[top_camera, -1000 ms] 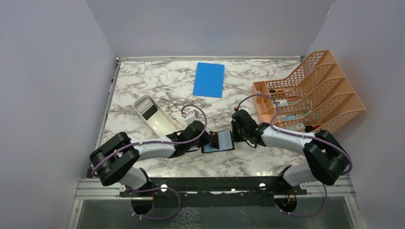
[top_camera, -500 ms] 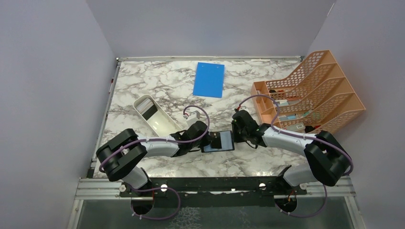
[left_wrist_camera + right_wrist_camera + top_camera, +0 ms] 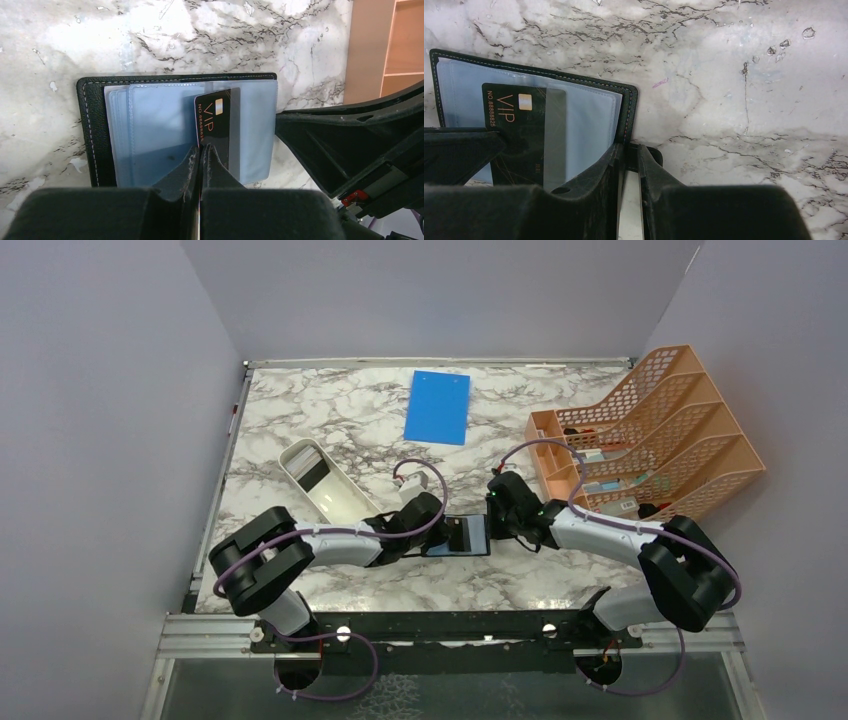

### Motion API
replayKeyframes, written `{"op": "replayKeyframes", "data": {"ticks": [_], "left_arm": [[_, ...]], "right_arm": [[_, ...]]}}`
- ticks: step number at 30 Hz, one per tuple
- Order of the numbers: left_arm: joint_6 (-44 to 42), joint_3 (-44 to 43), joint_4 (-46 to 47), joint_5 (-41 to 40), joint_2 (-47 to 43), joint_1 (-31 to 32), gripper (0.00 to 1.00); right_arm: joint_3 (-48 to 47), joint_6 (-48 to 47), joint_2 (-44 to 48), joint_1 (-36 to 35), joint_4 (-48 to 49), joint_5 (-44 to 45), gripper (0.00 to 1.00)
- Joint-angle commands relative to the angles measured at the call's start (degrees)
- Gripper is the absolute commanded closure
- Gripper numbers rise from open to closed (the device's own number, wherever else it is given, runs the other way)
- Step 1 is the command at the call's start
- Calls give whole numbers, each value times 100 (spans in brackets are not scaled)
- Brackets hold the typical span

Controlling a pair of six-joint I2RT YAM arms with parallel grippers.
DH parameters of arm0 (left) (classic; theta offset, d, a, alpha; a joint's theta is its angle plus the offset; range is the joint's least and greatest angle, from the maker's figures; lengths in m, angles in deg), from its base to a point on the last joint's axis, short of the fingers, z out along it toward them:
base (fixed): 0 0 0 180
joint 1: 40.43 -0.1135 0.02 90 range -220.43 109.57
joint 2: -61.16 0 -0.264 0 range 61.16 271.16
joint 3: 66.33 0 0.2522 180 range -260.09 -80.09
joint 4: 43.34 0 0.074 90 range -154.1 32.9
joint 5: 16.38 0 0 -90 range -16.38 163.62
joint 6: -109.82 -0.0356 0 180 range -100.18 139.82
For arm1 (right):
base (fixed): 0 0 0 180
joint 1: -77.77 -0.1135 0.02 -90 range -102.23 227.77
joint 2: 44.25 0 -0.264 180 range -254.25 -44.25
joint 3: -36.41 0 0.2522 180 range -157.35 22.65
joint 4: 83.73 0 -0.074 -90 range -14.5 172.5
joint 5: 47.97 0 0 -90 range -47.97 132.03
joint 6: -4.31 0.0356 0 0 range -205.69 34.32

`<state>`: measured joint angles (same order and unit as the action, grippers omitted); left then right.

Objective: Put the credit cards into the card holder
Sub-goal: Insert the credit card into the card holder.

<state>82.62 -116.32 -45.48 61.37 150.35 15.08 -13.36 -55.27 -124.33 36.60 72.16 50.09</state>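
Two grippers meet at the middle of the desk's point(image 3: 330, 430) near edge; the white tray point(image 3: 325, 485) lies well apart toward the left edge.

The left gripper point(image 3: 201, 150) has its jaws shut and pressed against the left long edge of a dark credit card point(image 3: 216, 122). The card's long axis runs straight away from the desk's near edge, over the clear leaves of the card holder point(image 3: 91, 127). The holder lies open and flat, black cover down.

A strip along the card's right long edge looks greyed, as if already under a clear leaf. So the pocket mouth seems to face left, and the card likely has to travel sideways to the right, toward the other arm. The left arm is the nearer and is the one pushing it.

The right gripper point(image 3: 629, 150) sits at the holder's right edge, jaws narrowed on that edge, seemingly pinning it by the tab. The orange rack point(image 3: 650, 440) stands beyond, at the right edge.

The left wrist view shows the holder's spine and the stacked leaves. The right wrist view shows the pinned edge and the left fingertips against the card's left edge. From above, the arms cover both grippers' tips.
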Motion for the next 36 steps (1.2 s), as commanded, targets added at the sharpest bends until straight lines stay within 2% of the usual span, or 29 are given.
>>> {"op": "replayKeyframes", "data": {"ticks": [1,7,12,19,24,36], "left_arm": [[-243,-67,-470,151,135,99,99],[-359,-174,-633,152,161,101,99],[-421,-408,-602,281,381,157,85],[-501,-591,-582,391,389,180,73],[-526,-605,-452,431,340,189,70],[-498,-744,17,715,683,280,68]], "right_arm": [[157,61,36,-14,-169,-204,78],[159,75,19,-14,-136,-212,78],[145,103,-18,-14,-90,-285,78],[127,167,-69,-14,-45,-397,78],[183,251,-27,-14,19,-427,78],[245,342,24,-12,82,-489,79]]}}
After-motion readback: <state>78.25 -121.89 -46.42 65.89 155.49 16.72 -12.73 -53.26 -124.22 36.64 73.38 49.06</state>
